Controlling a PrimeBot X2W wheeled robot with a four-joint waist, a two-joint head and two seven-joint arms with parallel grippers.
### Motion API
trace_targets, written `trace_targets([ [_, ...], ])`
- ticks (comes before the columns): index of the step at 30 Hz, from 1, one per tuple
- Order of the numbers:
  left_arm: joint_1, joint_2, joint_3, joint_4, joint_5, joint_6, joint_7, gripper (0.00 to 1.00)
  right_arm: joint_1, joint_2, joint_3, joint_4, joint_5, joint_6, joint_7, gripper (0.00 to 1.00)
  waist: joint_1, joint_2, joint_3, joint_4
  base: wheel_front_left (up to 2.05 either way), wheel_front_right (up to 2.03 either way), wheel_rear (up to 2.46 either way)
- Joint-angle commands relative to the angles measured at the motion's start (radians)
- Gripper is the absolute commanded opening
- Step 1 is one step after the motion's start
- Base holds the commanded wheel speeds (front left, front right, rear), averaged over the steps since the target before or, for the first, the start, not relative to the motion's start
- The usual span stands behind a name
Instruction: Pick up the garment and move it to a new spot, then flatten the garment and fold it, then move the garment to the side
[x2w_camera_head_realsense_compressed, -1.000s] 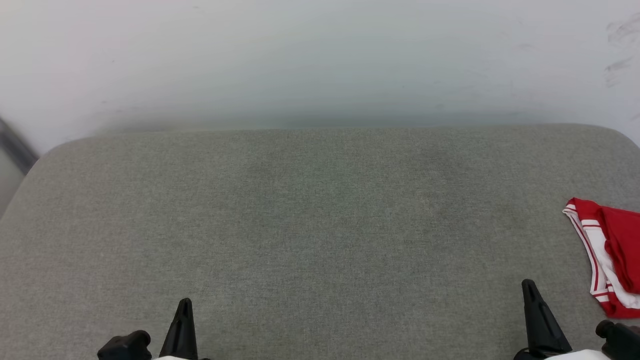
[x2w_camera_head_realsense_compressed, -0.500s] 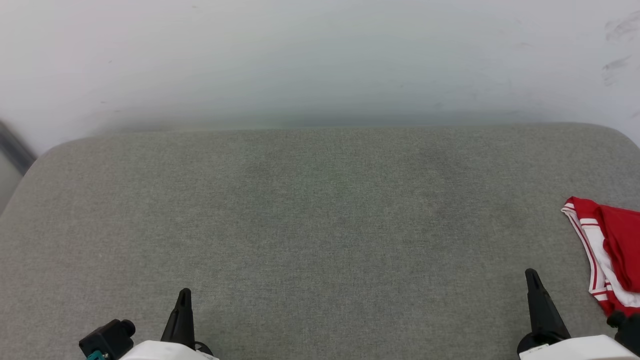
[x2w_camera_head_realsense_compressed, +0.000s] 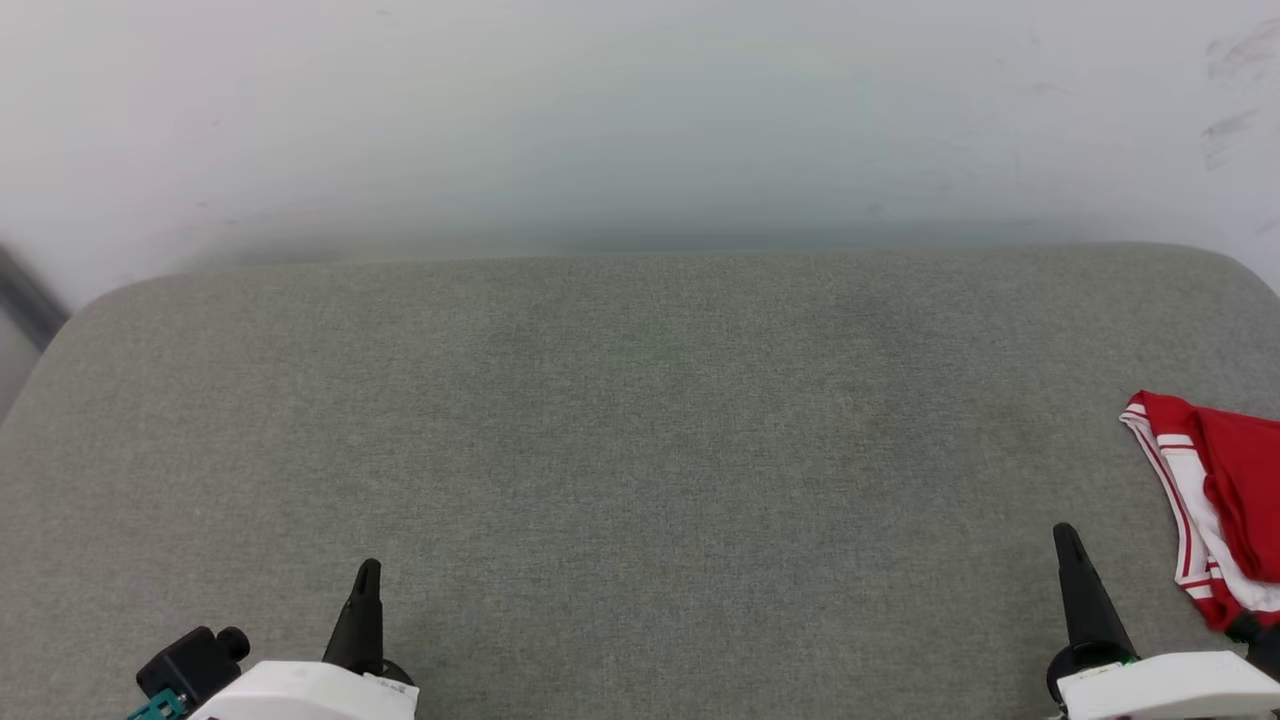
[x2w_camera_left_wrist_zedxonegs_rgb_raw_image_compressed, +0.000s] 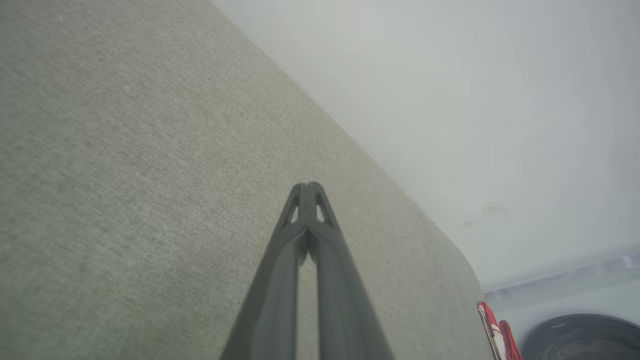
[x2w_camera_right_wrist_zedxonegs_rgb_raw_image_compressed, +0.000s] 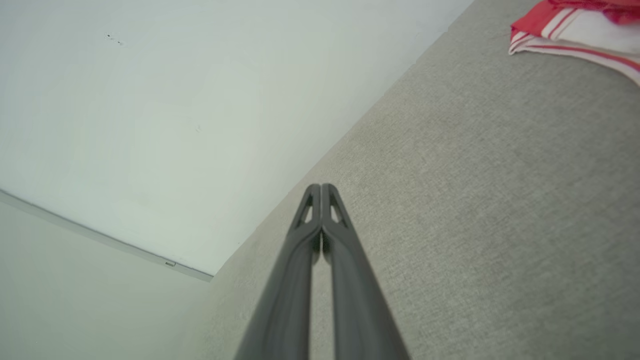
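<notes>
One shirt (x2w_camera_head_realsense_compressed: 1215, 490) lies folded in layers at the right edge of the head view, red with a white panel and thin red-and-white striped trim (any lettering is out of sight). It rests on a grey fabric cushion (x2w_camera_head_realsense_compressed: 640, 450), close to the cushion's right side, and part of it runs out of the picture. It lies free of both claws. The right claw (x2w_camera_head_realsense_compressed: 1066, 540) is the nearer one. It hangs just left of the shirt's lower part, apart from it, with its two dark fingers pressed together into a single point aimed at the cushion's far edge. In the right wrist view the fingertips meet with no gap, and the shirt sits in the upper right corner, well off from them. The left claw (x2w_camera_head_realsense_compressed: 368, 575) is at the lower left of the head view, well apart from the shirt, its fingers likewise pressed together on nothing. A white wall (x2w_camera_head_realsense_compressed: 640, 120) rises behind the cushion, with faint dark scuffs at its upper right. In the left wrist view a dark round object (x2w_camera_left_wrist_zedxonegs_rgb_raw_image_compressed: 585, 335) shows beyond the cushion's corner, too blurred to identify.
</notes>
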Motion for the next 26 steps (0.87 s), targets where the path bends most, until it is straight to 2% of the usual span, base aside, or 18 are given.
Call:
trace_targets([
  [1, -0.023, 0.007, 0.005, -0.005, -0.032, -0.007, 0.005, 0.00, -0.032, -0.009, -0.004, -0.006, 0.031, 0.000, 0.006, 0.00, -0.0001, -0.0001, 0.000, 0.000, 0.00, 0.00, 0.00],
  [26, -0.079, 0.003, 0.041, 0.033, -0.313, -0.055, 0.071, 0.00, -0.087, -0.009, -0.020, 0.027, 0.293, 0.000, 0.072, 0.00, -0.0001, -0.0001, 0.003, -0.007, 0.00, 0.00, 0.00],
])
